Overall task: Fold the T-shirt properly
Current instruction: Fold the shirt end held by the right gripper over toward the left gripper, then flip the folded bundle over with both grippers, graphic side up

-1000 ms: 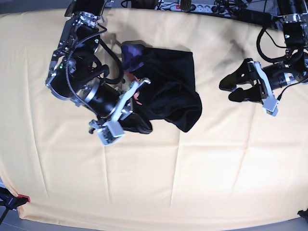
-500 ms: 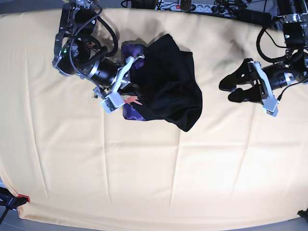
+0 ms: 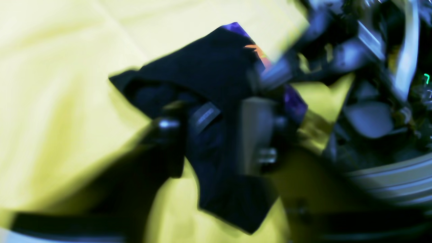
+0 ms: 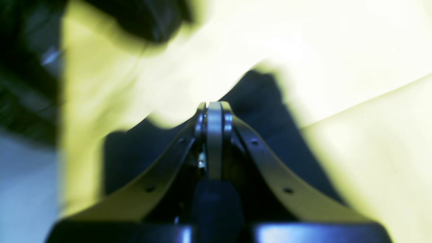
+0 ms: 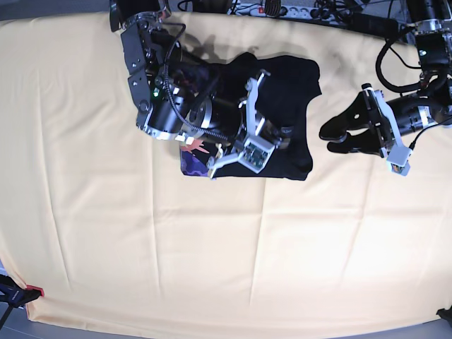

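The black T-shirt [image 5: 293, 92] lies folded over and mostly flat at the back middle of the yellow cloth [image 5: 212, 247]. A patch of its purple print [image 5: 191, 161] shows at its left edge. My right gripper [image 5: 282, 133] reaches over the T-shirt from the left. In the right wrist view the right gripper [image 4: 209, 108] is shut, with black T-shirt fabric [image 4: 263, 94] around its tips. My left gripper [image 5: 328, 139] hovers just right of the shirt's edge. The blurred left wrist view shows the left gripper [image 3: 212, 131] with its fingers apart and the T-shirt [image 3: 209, 67] beyond them.
A power strip and cables [image 5: 282, 8] run along the back edge. A red-and-black clamp [image 5: 21, 293] holds the cloth's front left corner. The yellow cloth has shallow creases across its front half.
My right arm has swung from the shirt's lower left up and across to the right, pulling the fabric over with it. The shirt now reaches further right. My left gripper has barely shifted.
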`<action>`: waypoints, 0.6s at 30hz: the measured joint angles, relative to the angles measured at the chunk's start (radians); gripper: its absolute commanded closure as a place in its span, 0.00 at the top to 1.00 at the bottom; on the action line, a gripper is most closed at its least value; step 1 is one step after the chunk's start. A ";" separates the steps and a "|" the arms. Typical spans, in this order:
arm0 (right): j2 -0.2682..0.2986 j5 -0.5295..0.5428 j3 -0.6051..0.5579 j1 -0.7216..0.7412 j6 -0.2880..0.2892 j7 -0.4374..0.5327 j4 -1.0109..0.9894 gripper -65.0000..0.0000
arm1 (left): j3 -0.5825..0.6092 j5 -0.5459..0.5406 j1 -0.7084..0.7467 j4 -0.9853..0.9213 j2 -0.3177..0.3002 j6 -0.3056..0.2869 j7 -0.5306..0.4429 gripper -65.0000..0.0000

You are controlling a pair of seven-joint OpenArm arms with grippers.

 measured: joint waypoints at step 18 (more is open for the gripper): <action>0.250 0.045 0.124 0.313 0.003 0.092 -0.498 0.00 | 0.583 0.496 0.036 0.254 -0.093 -0.002 -0.017 0.00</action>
